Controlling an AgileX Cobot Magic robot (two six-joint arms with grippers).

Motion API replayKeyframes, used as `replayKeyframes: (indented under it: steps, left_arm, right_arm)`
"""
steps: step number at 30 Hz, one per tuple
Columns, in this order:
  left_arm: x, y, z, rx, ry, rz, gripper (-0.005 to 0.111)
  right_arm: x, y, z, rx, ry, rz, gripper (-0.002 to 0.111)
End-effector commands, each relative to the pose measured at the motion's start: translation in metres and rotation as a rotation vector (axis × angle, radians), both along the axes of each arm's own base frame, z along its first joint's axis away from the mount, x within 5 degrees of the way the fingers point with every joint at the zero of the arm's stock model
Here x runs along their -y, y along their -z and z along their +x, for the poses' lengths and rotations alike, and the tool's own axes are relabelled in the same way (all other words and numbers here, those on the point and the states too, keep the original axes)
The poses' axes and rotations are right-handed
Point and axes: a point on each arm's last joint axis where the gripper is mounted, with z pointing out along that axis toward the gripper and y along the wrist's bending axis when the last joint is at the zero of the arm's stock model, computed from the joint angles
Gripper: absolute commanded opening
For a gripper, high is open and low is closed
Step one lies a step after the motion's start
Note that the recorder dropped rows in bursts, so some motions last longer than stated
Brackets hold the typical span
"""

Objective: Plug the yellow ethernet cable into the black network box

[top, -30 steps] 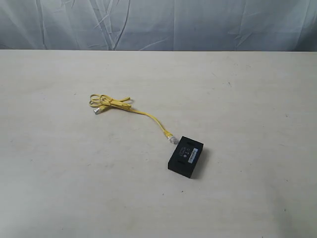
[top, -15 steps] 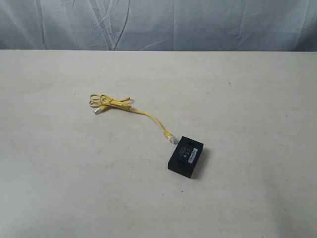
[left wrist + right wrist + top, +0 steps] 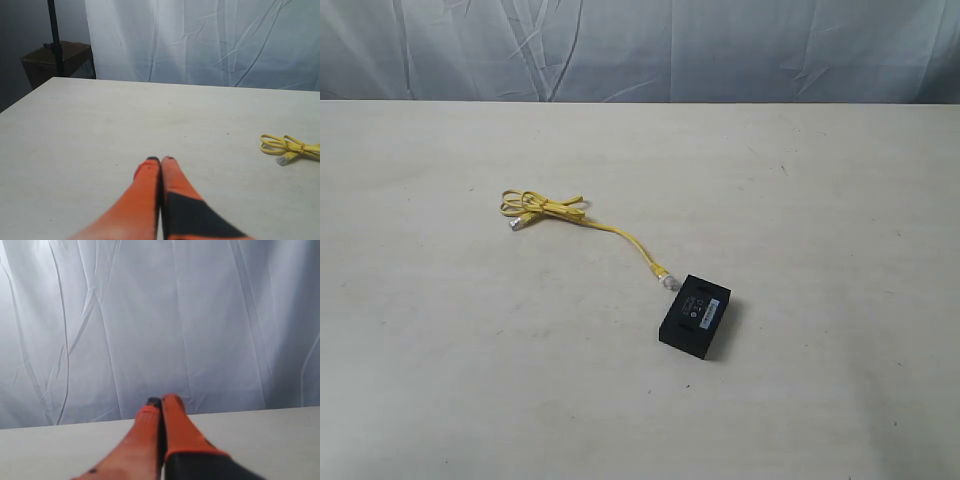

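Note:
The yellow ethernet cable point(image 3: 582, 222) lies on the pale table, its looped bundle point(image 3: 540, 208) at the left with a whitish plug point(image 3: 516, 225) beside it. Its other plug point(image 3: 667, 279) rests against the back corner of the black network box point(image 3: 696, 315); whether it sits in a port I cannot tell. In the left wrist view the bundle point(image 3: 290, 146) and a clear plug point(image 3: 283, 160) show at the right edge, well away from my left gripper point(image 3: 160, 160), which is shut and empty. My right gripper point(image 3: 161, 401) is shut and empty, facing the curtain. Neither gripper appears in the exterior view.
A white crumpled curtain point(image 3: 640, 50) hangs behind the table's far edge. A brown box point(image 3: 57, 62) and a black stand pole point(image 3: 54, 35) stand beyond the table's corner in the left wrist view.

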Motion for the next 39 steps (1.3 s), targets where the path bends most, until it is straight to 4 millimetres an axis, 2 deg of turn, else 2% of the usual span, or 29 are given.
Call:
replayKeyframes:
  steps: [1, 6, 9, 11, 16, 20, 25, 27, 30, 32, 39]
  left_arm:
    - [0.000, 0.000, 0.000, 0.015, -0.001, 0.003, 0.000]
    - [0.000, 0.000, 0.000, 0.015, -0.001, 0.003, 0.000]
    - [0.000, 0.000, 0.000, 0.015, -0.001, 0.003, 0.000]
    - [0.000, 0.000, 0.000, 0.015, -0.001, 0.003, 0.000]
    - [0.000, 0.000, 0.000, 0.015, -0.001, 0.003, 0.000]
    - [0.000, 0.000, 0.000, 0.015, -0.001, 0.003, 0.000]
    - [0.000, 0.000, 0.000, 0.015, -0.001, 0.003, 0.000]
    - [0.000, 0.000, 0.000, 0.014, -0.002, 0.008, 0.000]
    - [0.000, 0.000, 0.000, 0.014, -0.002, 0.009, 0.000]
    - [0.000, 0.000, 0.000, 0.014, -0.002, 0.009, 0.000]
    - [0.000, 0.000, 0.000, 0.014, -0.002, 0.009, 0.000]
  right_arm:
    - [0.001, -0.005, -0.001, 0.075, 0.016, 0.003, -0.001]
    - [0.002, -0.010, -0.003, 0.126, 0.024, 0.008, -0.001]
    - [0.002, -0.011, -0.003, 0.086, 0.014, 0.027, -0.001]
    - [0.000, -0.021, -0.003, 0.042, 0.003, 0.008, -0.001]
    - [-0.002, -0.061, 0.007, -0.107, 0.000, -0.137, -0.001]
    - [-0.004, -0.090, 0.022, -0.281, -0.021, -0.150, -0.001]
    - [-0.008, -0.108, 0.051, -0.509, -0.057, -0.141, -0.001]
    - [-0.010, -0.109, 0.063, -0.537, -0.069, -0.113, -0.001]
    - [-0.014, -0.100, 0.075, -0.603, -0.091, -0.056, -0.001]
    - [-0.019, -0.093, 0.083, -0.654, -0.122, 0.040, -0.001]
    - [-0.028, -0.050, 0.121, -0.956, -0.165, 0.070, -0.001]
